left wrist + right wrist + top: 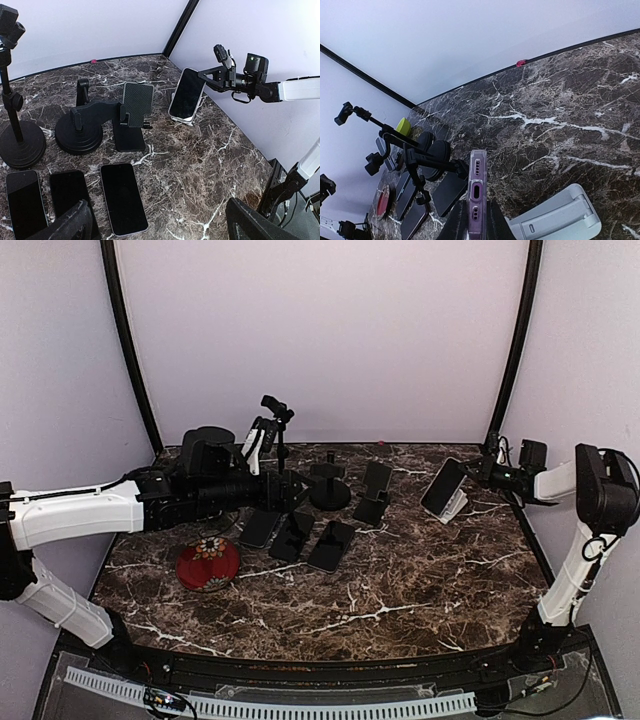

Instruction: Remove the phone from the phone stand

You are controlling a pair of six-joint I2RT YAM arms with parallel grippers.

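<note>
A phone [443, 486] in a clear purple case leans on a white phone stand [459, 506] at the back right of the table. My right gripper [487, 472] is shut on the phone's upper end. In the right wrist view the phone's port edge [476, 192] sits pinched between both fingers [456, 224], with the stand [555, 222] just to the right. In the left wrist view the phone [187, 94] still rests close against the stand [196, 107]. My left gripper [287, 490] is open and empty, hovering at the middle left, far from the stand.
Three dark phones [292, 536] lie flat below my left gripper. Behind them are a black round-base stand [330, 486], a black phone holder [375, 492] and a tall tripod [277, 430]. A red bowl [208, 564] sits front left.
</note>
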